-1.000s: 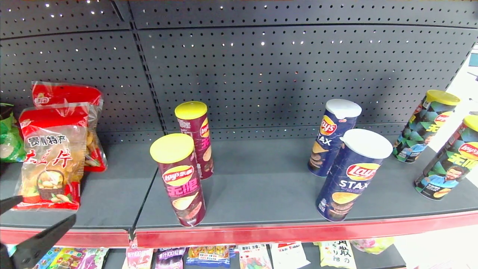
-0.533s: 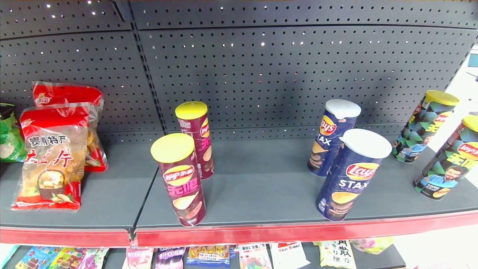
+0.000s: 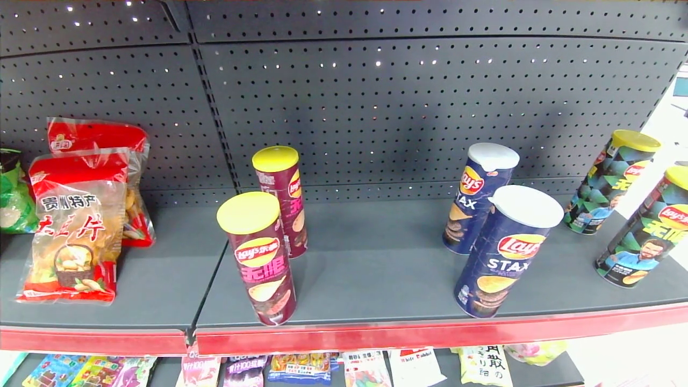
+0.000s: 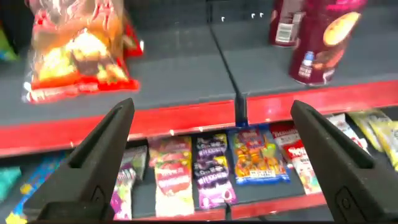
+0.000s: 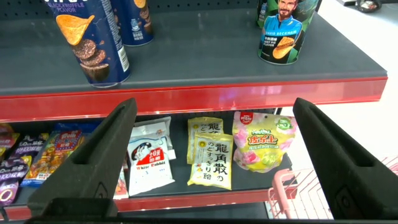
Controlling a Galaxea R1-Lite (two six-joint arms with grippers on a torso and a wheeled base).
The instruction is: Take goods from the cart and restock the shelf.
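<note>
The dark shelf (image 3: 376,269) with a red front edge carries two maroon chip cans (image 3: 260,258), two blue cans (image 3: 505,252) and two teal-patterned cans (image 3: 645,236), all upright. My left gripper (image 4: 211,168) is open and holds nothing; it hangs in front of the shelf edge, below the red snack bag (image 4: 78,53) and a maroon can (image 4: 320,40). My right gripper (image 5: 214,162) is open with nothing between its fingers, in front of the shelf edge below a blue can (image 5: 93,37) and a teal can (image 5: 283,31). A pink cart rim (image 5: 292,186) shows low beside it.
Two red snack bags (image 3: 72,226) lean at the shelf's left, with a green bag (image 3: 13,204) beyond. Bare shelf room lies between the maroon and blue cans. Several small snack packs (image 5: 211,152) fill the lower shelf. A perforated back panel (image 3: 376,107) closes the rear.
One second ago my left gripper's fingers showed at the head view's lower left corner; they have dropped out of that view. The goods on the shelf have not moved.
</note>
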